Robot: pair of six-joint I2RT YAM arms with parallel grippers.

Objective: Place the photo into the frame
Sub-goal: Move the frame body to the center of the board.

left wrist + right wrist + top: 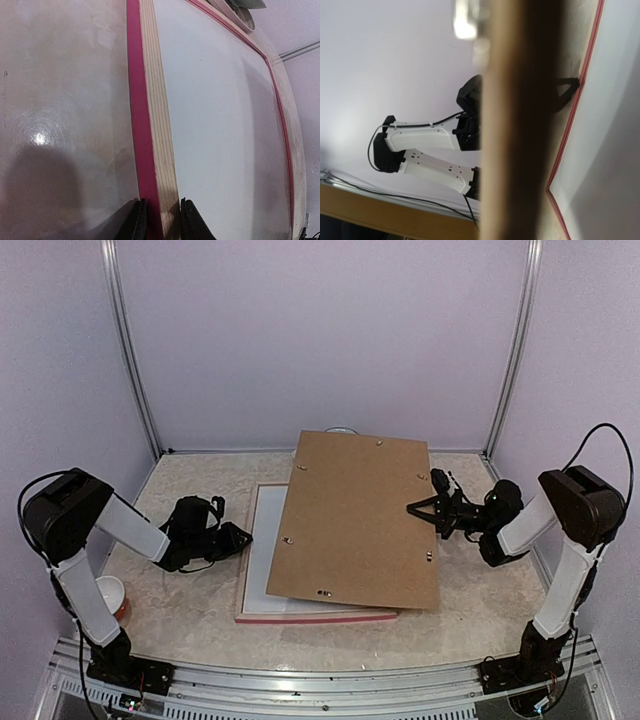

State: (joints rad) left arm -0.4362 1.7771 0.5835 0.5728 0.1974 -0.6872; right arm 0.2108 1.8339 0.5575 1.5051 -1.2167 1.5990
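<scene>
Backing board (362, 520) overhangs frame (300, 617) right side; left strip uncovered.

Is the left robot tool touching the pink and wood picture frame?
Touching. The left wrist view shows the left tool astride a rail of the pink-and-pale-wood picture frame, both fingers tight against it, no gap.

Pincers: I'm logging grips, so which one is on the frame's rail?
The left pincer, astride the pink-and-wood rail of the frame; the right pincer grips the brown board instead.
</scene>
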